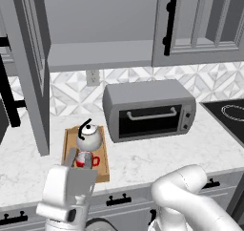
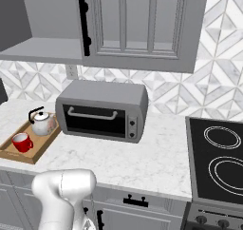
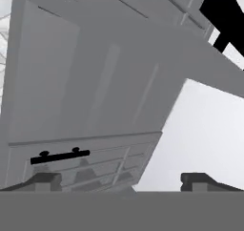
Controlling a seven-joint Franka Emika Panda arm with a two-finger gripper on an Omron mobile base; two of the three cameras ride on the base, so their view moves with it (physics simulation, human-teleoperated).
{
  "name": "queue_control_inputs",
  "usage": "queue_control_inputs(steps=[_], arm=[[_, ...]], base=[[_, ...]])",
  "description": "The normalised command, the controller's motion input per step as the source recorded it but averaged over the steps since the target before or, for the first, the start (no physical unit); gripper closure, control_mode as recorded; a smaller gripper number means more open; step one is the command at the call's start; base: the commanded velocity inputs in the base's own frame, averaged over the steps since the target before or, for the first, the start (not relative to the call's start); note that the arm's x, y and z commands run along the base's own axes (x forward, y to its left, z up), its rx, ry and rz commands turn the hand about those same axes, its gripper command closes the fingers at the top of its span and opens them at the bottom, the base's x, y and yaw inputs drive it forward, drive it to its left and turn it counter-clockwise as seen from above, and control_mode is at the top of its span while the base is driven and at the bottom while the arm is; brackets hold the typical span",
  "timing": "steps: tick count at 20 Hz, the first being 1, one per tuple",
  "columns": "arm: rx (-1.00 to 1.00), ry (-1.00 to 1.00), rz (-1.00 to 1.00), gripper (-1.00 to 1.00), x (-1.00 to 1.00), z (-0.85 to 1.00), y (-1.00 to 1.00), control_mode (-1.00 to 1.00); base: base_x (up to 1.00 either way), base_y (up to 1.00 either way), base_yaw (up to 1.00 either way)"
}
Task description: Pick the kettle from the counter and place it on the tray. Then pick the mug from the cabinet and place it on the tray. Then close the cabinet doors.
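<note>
Fingers spread wide with nothing held between them, kettle and mug seated on tray, tray laid on counter, left cabinet door seen open

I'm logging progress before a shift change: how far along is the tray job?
Done: the small silver-white kettle and the red mug both sit on the light-wood tray. In hand: nothing; the tool is open, facing grey cabinet panels. Left: closing the tall grey cabinet doors; the left door stands swung out, and the shelf is exposed.
</note>
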Motion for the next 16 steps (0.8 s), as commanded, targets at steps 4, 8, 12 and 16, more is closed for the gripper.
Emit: queue_control_inputs(steps=[4, 8, 12, 16], arm=[[0.0, 0.05, 0.25, -1.0, 0.11, -0.36, 0.17, -1.0], [0.0, 0.01, 0.23, -1.0, 0.0, -0.3, 0.28, -1.0], [0.0, 0.04, 0.16, -1.0, 0.03, -0.15, 0.42, -1.0], [0.0, 0.1, 0.12, -1.0, 0.18, -0.04, 0.55, -1.0]], base=[[0.0, 0.0, 0.0], [0.0, 0.0, 0.0], [0.0, 0.0, 0.0], [0.0, 0.0, 0.0]])
